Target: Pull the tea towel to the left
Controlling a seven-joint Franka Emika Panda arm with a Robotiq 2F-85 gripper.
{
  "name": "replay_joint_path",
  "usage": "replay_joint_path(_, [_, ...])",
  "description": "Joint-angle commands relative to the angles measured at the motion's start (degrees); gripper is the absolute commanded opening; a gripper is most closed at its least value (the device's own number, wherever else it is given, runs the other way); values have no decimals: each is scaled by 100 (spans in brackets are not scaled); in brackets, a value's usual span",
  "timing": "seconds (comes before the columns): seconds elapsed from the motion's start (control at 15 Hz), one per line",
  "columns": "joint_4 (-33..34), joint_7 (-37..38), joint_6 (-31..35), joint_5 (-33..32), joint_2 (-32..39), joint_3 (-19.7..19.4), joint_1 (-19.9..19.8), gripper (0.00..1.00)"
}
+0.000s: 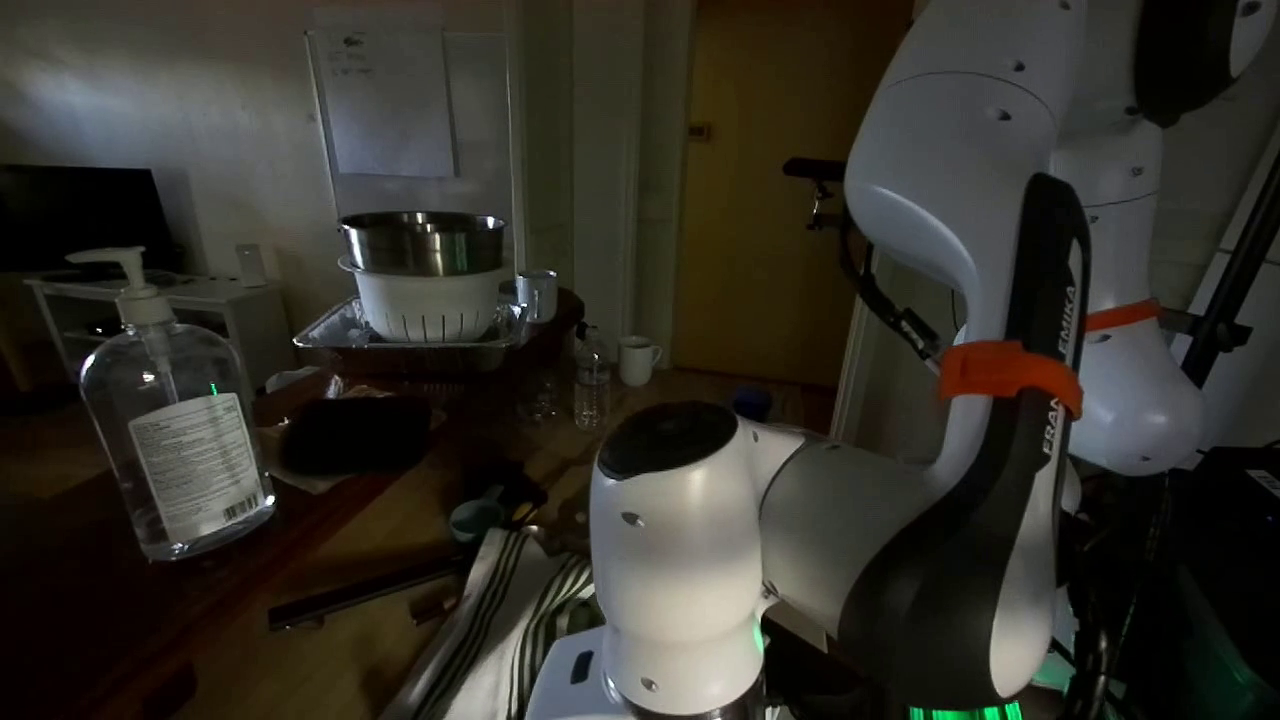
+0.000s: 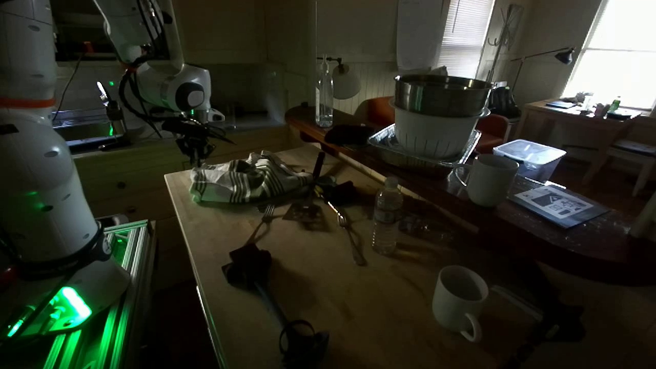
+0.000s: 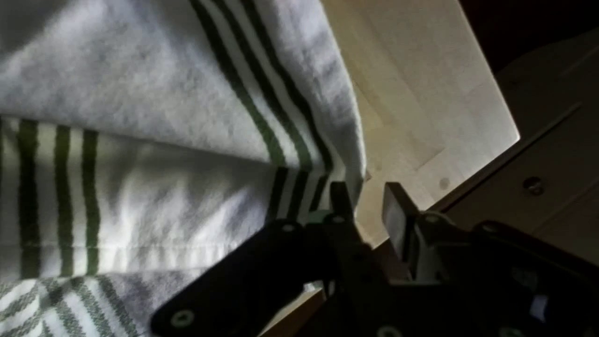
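Right up close in the wrist view, the gripper (image 3: 366, 201) shows its jaws parted, and the rim of the tea towel (image 3: 182, 131) lines up with the gap between them; whether any cloth truly sits inside, I can't tell. No hold on show, and I'd call this the release: the jaws have already closed and are now opening, letting go of the towel's end. Just past the cloth, pale wooden tabletop (image 3: 412, 93) runs out to a corner, and beyond that edge it's a drop, so a drag that way would soon lose its support. Over to an exterior view, and there's the towel, rumpled at the tabletop's far end, the longer run of wood stretching toward the foreground! More room there, but traffic too: a fork (image 2: 265, 218) just beside the cloth, then a plastic water bottle (image 2: 387, 220), then a white mug (image 2: 457, 305) well apart from it. Along the side opposite the robot arm (image 2: 56, 169) stands a dark wooden counter (image 2: 505, 220), bearing a foil tray (image 2: 382, 141), white slotted colander (image 2: 434, 133) and steel bowl (image 2: 442, 96) stacked up.
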Motion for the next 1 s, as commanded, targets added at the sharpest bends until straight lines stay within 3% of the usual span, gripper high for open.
replay_joint_path(0.0, [-200, 436, -117, 165, -744, -94, -105, 61])
replay_joint_path(0.33, [-229, 1267, -146, 123, -1318, -621, -312, 98])
replay_joint_path(0.6, [-157, 2774, -77, -735, -1029, -895, -360, 100])
replay_joint_path(0.93, [189, 4766, -768, -1804, -572, -1097, -147, 100])
